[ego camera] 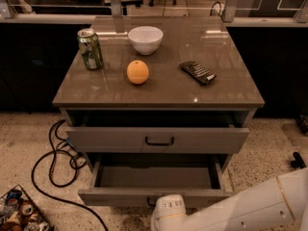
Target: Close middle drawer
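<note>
The middle drawer (115, 197) is pulled out below the top drawer (106, 139), and its plain grey tray (154, 176) is open to view. Its front sits low in the camera view. My gripper (165, 206) is at the centre of that drawer front, where the black handle is, at the end of my white arm (240, 211), which comes in from the bottom right. The arm's wrist covers the handle and the fingers.
The top drawer is slightly open, with its black handle (159, 141) showing. On the cabinet top (221, 81) stand a green can (90, 48), a white bowl (145, 39), an orange (137, 72) and a dark packet (198, 72). Black cables (53, 167) lie on the floor to the left.
</note>
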You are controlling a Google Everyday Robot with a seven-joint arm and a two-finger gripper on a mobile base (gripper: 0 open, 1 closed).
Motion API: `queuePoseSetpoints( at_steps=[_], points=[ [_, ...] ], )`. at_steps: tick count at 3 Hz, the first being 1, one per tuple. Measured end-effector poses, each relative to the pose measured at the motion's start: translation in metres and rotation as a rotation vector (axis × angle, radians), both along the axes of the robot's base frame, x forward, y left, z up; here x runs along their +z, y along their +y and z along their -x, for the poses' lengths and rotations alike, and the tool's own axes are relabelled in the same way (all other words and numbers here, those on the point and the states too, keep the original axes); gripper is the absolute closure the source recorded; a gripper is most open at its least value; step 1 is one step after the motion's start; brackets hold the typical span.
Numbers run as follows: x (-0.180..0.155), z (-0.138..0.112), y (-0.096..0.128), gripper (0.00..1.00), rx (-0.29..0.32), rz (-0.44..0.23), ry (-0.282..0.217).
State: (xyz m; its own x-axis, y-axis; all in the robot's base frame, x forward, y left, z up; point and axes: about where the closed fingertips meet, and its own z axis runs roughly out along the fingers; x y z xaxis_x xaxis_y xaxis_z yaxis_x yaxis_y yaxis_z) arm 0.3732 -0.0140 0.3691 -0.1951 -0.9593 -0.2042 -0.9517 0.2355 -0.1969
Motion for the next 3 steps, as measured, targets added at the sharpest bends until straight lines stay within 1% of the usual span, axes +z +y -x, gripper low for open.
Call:
queuePoseSetpoints(
  at_steps=[1,2,3],
  points=[
    [0.006,-0.03,-0.01,1.0,-0.055,0.046,-0.048],
    [0.011,-0.047,-0.017,1.0,-0.089,0.075,-0.076],
    [0.02,-0.08,-0.036,1.0,-0.159,0.122,-0.129]
  ],
)
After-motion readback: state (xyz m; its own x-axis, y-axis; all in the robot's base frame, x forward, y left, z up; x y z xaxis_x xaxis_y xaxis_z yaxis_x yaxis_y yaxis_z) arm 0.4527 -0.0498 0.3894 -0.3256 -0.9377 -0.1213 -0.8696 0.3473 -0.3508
